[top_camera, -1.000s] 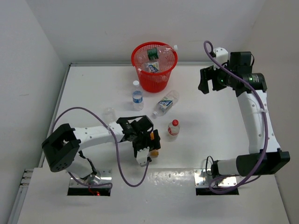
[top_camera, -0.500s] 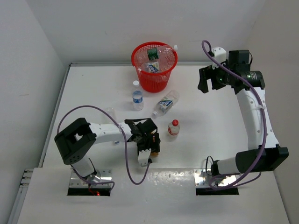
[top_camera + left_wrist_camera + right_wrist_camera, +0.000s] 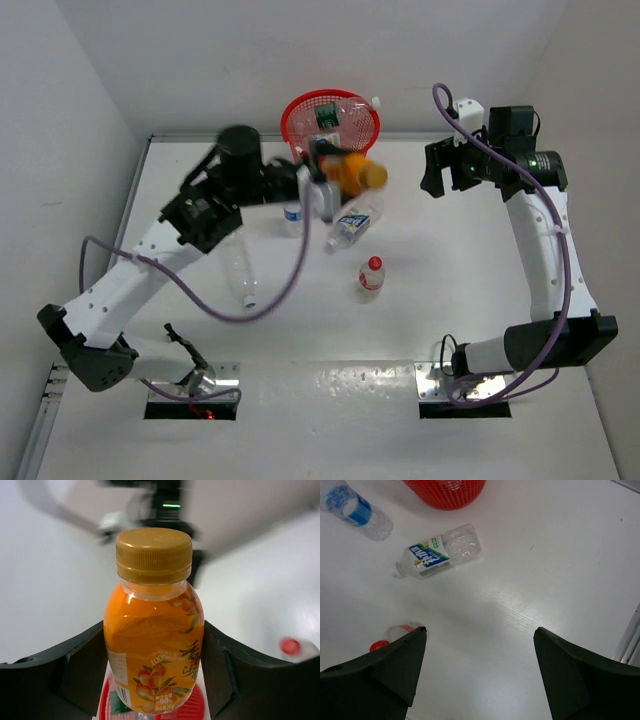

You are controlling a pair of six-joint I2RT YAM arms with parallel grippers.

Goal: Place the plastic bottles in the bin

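Right now I am carrying the orange bottle (image 3: pixel 358 172) clamped in the left gripper (image 3: pixel 335 182), its long axis lying roughly sideways with the cap pointing toward the table's right edge. The bin (image 3: pixel 298 102) is sitting mid-way along the far edge, just beyond and below the bottle, so I am judging that a short reach toward the far edge comes before release. A green-labelled bottle (image 3: pixel 326 114) and at least one more are lying inside. The right gripper (image 3: pixel 480 630) is hanging with its jaws apart and nothing between them, near the far right corner.
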